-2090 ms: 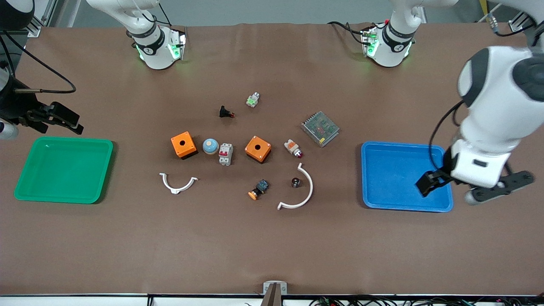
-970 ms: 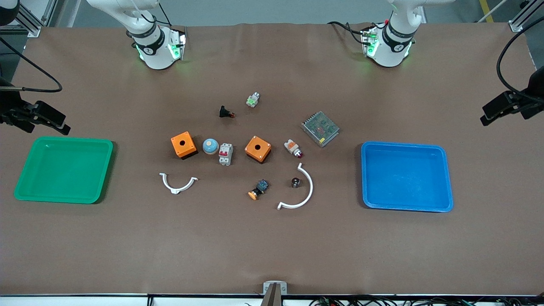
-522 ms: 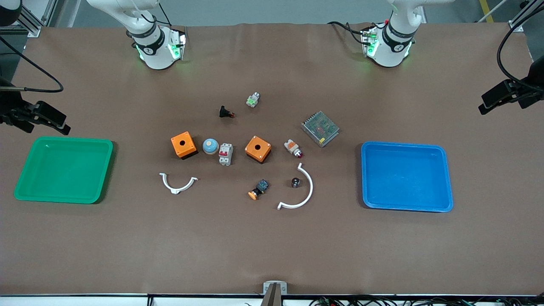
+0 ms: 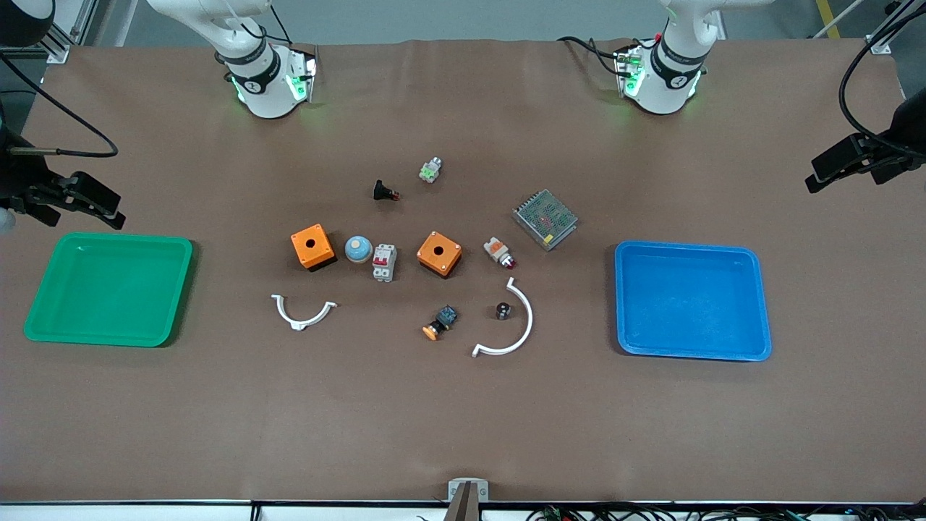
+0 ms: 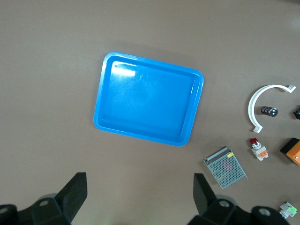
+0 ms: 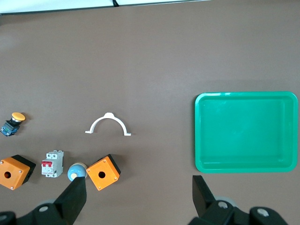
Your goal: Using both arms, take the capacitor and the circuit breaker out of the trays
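- While both trays sit bare, capacitor (image 4: pixel 503 310) and circuit breaker (image 4: pixel 384 262) lie mid-table, between them.
- Left gripper (image 4: pixel 839 165) and right gripper (image 4: pixel 85 199) hover wide open at opposite table ends.

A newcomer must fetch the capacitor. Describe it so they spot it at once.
Start at the blue tray, then go toward the table's middle to the larger white half-ring. The capacitor lies inside its curve: a tiny near-black stubby cylinder, smaller than the orange-capped push-button beside it.
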You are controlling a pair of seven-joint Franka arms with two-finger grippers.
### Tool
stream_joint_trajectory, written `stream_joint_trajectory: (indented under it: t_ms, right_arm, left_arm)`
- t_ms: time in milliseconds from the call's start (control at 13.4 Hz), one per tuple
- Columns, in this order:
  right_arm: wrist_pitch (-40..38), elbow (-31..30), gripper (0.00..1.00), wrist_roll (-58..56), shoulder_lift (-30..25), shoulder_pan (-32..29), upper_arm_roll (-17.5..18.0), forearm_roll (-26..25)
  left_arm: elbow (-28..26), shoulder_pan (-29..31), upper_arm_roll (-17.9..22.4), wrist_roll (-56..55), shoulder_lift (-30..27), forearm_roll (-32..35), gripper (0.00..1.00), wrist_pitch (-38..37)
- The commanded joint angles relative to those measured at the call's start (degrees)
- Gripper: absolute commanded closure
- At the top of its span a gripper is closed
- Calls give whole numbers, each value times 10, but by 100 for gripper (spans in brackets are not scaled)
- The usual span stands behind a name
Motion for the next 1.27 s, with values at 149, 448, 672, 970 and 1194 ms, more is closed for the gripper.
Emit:
stream_joint_trajectory:
  t_ms: [149,448,672,970,1194]
  right_arm:
    - [-10,16,0,8,8,-3,1,-7]
    - [-10,16,0,7,8,-3,1,-7]
    - [-10,16,0,2,8,-3,1,-7]
    - [-10,16,0,2,8,-3,1,-7]
    - [-9,16,0,2,8,-3,1,-7]
  left_arm:
    - [-4,6,-4,9,3,-8,0,1]
    - [-3,-1,-4,9,4,0,0,2]
    - [-3,-3,-4,7,4,0,0,2]
    - [-4,-1,-12,6,1,11,0,-3]
    - [-4,-1,-30,6,0,41,0,-5]
